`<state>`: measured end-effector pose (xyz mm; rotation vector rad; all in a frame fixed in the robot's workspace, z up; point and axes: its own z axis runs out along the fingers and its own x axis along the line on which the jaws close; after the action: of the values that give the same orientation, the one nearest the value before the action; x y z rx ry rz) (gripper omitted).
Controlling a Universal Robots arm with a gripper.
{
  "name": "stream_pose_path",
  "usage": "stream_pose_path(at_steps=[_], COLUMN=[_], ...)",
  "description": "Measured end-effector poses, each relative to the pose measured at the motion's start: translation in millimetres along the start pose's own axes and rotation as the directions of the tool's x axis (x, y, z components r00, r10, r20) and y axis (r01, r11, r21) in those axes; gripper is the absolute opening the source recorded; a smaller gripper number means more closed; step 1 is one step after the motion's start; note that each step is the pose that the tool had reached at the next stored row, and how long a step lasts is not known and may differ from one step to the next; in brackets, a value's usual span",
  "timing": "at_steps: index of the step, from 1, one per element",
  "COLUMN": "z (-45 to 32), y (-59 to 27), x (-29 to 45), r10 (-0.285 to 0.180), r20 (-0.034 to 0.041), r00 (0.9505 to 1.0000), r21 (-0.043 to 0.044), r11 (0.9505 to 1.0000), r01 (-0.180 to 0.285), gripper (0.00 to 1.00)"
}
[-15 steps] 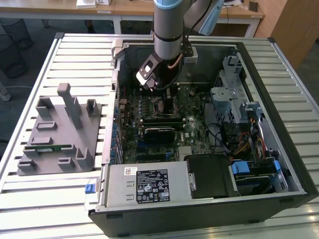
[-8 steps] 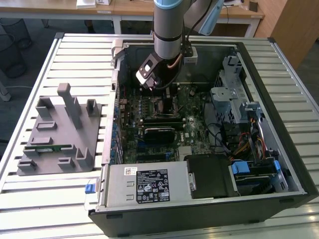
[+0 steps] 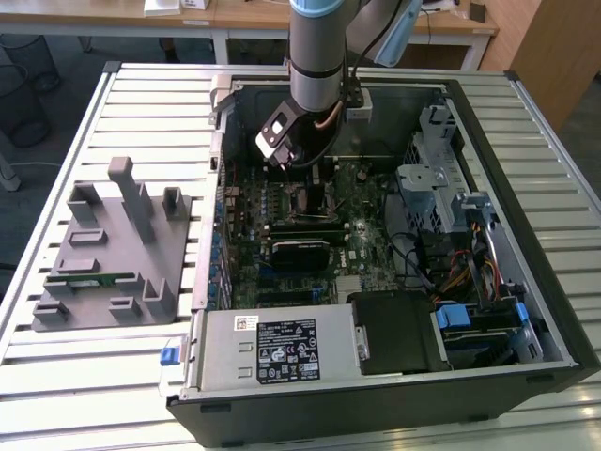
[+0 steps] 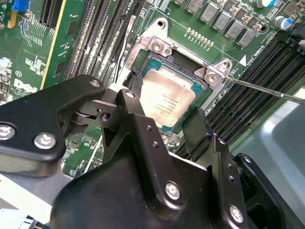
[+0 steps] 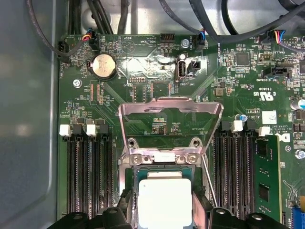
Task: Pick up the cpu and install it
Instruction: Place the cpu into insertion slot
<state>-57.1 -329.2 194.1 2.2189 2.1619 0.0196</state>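
The cpu, a small square chip with a pale silver top, lies level within the open socket frame on the green motherboard; it also shows in the first wrist view. My gripper hangs straight over it, one black finger beside each opposite edge of the chip, open and clear of it. The first wrist view shows my gripper the same way. In the exterior view the arm reaches down into the computer case and my gripper is just above the board.
The socket's metal load plate stands flipped up, its thin lever swung aside. Memory slots flank the socket. A black block sits nearby on the board. A grey plastic fixture holding a green memory stick lies outside the case.
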Motion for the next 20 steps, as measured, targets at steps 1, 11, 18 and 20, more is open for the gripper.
stream_pose_path(at_steps=[1,11,18,20], z=[0.0,-5.5,-11.8,-13.2], y=[0.0,0.2,0.5,0.5], x=[0.0,-0.1,-0.1,0.0], r10=[0.000,0.000,0.000,0.000], r20=[0.0000,-0.0001,0.0004,0.0006], r00=[1.0000,1.0000,1.0000,1.0000], r21=[0.0000,-0.0001,0.0000,0.0000], r11=[1.0000,1.0000,1.0000,1.0000], r01=[0.000,0.000,0.000,0.000], gripper=[0.61,0.61,0.41,0.36])
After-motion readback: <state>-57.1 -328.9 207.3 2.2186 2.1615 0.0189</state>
